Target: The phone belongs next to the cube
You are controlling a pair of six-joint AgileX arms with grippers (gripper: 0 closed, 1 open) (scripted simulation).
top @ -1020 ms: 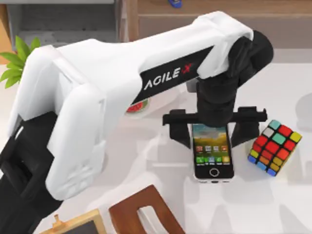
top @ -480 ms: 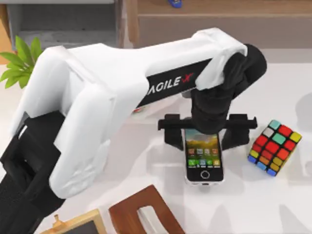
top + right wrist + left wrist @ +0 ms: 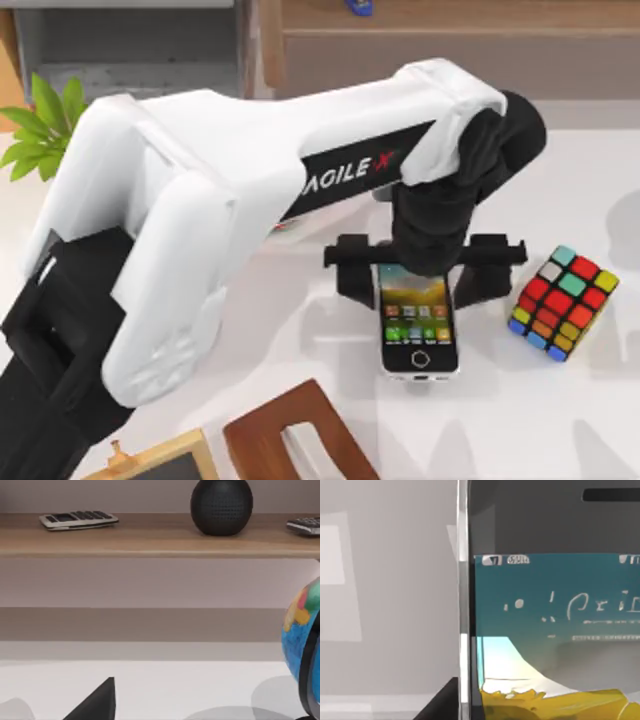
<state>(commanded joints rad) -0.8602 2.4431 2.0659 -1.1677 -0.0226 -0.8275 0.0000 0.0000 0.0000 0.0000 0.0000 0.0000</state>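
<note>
You had a pale white worktop (image 3: 560, 420) under soft light. Beyond its far edge ran a wooden shelf (image 3: 150, 535) against a plain greyish wall (image 3: 125, 580), with a grey cabinet (image 3: 130, 45) far left.

Readable: "AGILE X" in white and red on the left arm (image 3: 345, 168). On the phone (image 3: 417, 320) screen, nothing legible.

Bright even light, soft shadows across the table (image 3: 560, 410).

White table (image 3: 560, 420), phone (image 3: 419, 325) beside cube (image 3: 563, 302), wooden stand (image 3: 290, 440)
</note>
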